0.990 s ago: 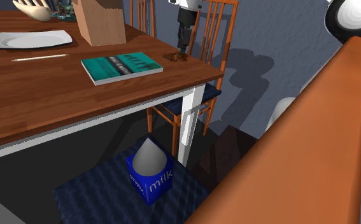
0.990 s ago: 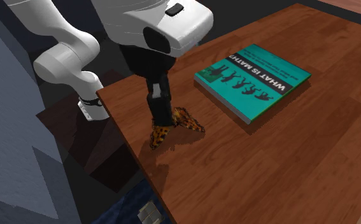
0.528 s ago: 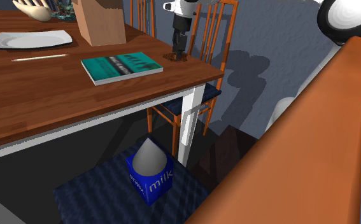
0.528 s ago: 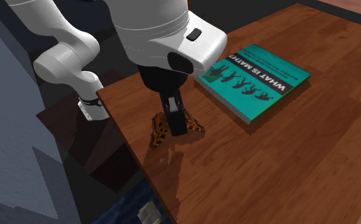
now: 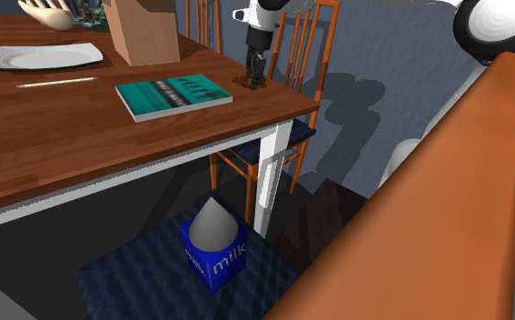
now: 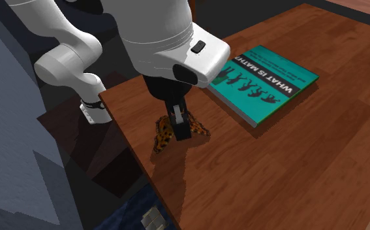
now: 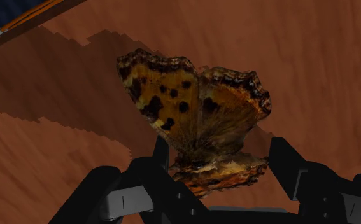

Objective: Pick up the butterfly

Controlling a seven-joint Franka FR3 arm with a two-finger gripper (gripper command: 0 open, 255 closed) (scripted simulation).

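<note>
Taking the shoulder view from left to right, a white plate (image 5: pixel 46 56) lies on the brown wooden table (image 5: pixel 64 145), well to the left of the teal book (image 5: pixel 173 95) and farther back. A thin pale stick (image 5: pixel 57 82) lies left of the book, nearer to it than the plate. A brown paper bag (image 5: pixel 142 32) stands just behind the book. Under the table, below the book, a blue milk carton (image 5: pixel 214 250) sits on a dark blue cushion (image 5: pixel 137 273).

Just to the right of the book, near the table's edge, the butterfly (image 5: pixel 249 84) rests on the wood. The black gripper (image 5: pixel 256 77) points straight down at it. A wooden chair (image 5: pixel 298 130) stands beyond the table, right of the book. Far to the book's right, an orange-brown wooden beam (image 5: pixel 446 182) slants across the picture.

In the second exterior view the butterfly (image 6: pixel 165 138) lies left of the book (image 6: pixel 262 82), by the table's edge. It is orange-brown with dark spots. The gripper (image 6: pixel 180 127) is planted over it beneath the white arm (image 6: pixel 157 39).

In the wrist view the butterfly (image 7: pixel 195 118) lies flat on the wood with its wings spread. The fingers (image 7: pixel 162 156) stand apart, one on each side of its lower body, close to it. The jaws are open and not clasping it.
</note>
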